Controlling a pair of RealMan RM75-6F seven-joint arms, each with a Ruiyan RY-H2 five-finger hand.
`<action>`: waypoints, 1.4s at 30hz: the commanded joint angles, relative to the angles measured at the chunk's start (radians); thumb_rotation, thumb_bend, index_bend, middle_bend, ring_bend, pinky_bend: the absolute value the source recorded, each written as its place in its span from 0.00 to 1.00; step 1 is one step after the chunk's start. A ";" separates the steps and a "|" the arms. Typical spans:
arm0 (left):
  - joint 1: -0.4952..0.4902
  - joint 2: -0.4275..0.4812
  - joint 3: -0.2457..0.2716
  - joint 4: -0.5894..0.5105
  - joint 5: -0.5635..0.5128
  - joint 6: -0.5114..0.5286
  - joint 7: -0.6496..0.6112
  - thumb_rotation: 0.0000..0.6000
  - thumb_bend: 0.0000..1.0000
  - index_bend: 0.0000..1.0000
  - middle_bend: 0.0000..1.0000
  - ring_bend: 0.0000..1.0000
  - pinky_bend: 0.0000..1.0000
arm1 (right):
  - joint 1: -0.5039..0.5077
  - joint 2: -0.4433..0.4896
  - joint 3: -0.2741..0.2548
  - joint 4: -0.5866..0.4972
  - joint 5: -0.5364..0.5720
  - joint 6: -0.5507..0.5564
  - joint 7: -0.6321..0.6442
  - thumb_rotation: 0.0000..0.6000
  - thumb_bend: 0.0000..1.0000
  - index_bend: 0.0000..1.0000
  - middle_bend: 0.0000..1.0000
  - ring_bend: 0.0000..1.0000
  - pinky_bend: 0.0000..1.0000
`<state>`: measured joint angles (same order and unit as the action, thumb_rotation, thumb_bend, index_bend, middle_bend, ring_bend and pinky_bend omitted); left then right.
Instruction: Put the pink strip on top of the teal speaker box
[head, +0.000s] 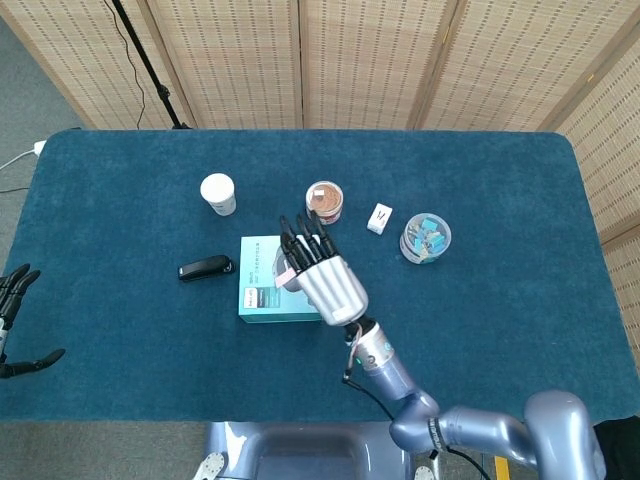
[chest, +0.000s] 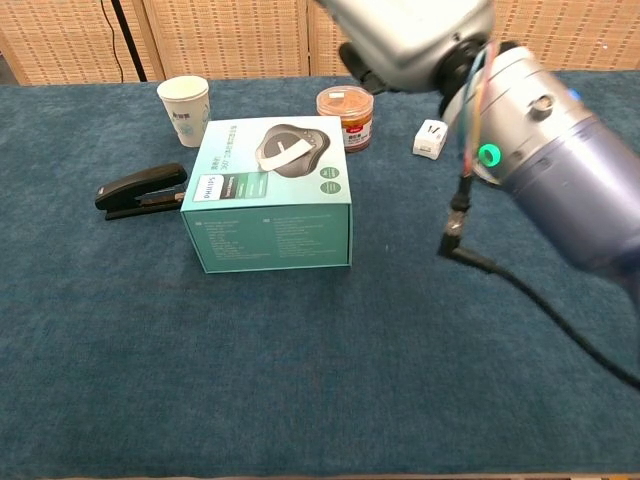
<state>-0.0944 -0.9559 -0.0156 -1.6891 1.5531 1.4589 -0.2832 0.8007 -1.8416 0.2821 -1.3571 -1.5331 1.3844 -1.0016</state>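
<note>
A pale pink strip (chest: 282, 152) lies flat atop the upright teal speaker box (chest: 268, 222).

Even, bright overhead light, soft faint shadows, sharp focus (slight motion blur on the near arm (chest: 560, 150)).

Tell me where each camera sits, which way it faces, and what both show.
Head view: high up, looking down on the table; shows both hands, left at the edge, right raised.
Chest view: low, at the near edge, facing across; shows the right arm.
Shared: box with the strip on top, cup, stapler.
</note>
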 joint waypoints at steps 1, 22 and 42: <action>-0.006 -0.005 0.000 0.007 0.005 -0.006 0.004 1.00 0.00 0.00 0.00 0.00 0.00 | -0.077 0.132 0.007 -0.100 0.023 0.034 0.096 1.00 0.12 0.12 0.00 0.00 0.00; -0.072 -0.105 -0.010 0.069 0.069 -0.026 0.116 1.00 0.00 0.00 0.00 0.00 0.00 | -0.470 0.542 -0.133 -0.140 0.114 0.174 0.850 1.00 0.00 0.13 0.00 0.00 0.00; -0.279 -0.008 -0.081 -0.353 0.044 -0.271 0.400 1.00 0.00 0.05 0.00 0.00 0.00 | -0.708 0.658 -0.171 -0.271 0.086 0.337 1.122 1.00 0.00 0.13 0.00 0.00 0.00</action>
<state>-0.3447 -0.9535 -0.0723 -2.0164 1.6221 1.2125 0.1245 0.0963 -1.1849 0.1088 -1.6267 -1.4437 1.7189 0.1163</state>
